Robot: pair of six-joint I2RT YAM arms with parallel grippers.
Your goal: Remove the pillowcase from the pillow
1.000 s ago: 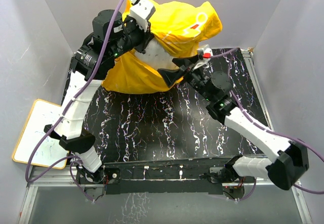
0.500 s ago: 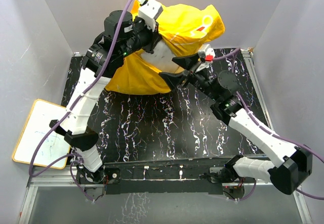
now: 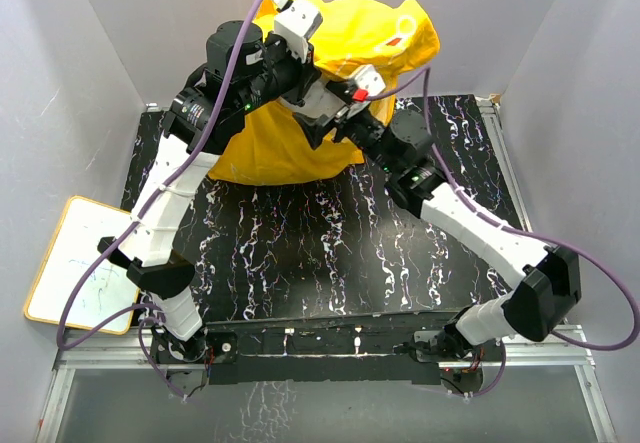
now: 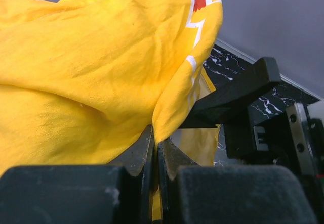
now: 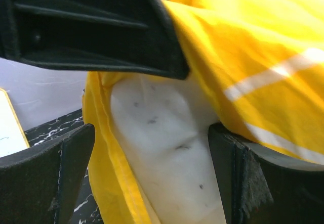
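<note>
Left tool (image 4: 155,135) pinching pillowcase (image 4: 91,57) fold, right tool (image 5: 152,176) straddling exposed pillow (image 5: 162,133)

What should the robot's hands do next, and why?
Probably close the right pincer on the pillow. Its jaws stand open on either side of the bare white part, and the left pincer pinches the pillowcase, so the case could then be pulled off.
</note>
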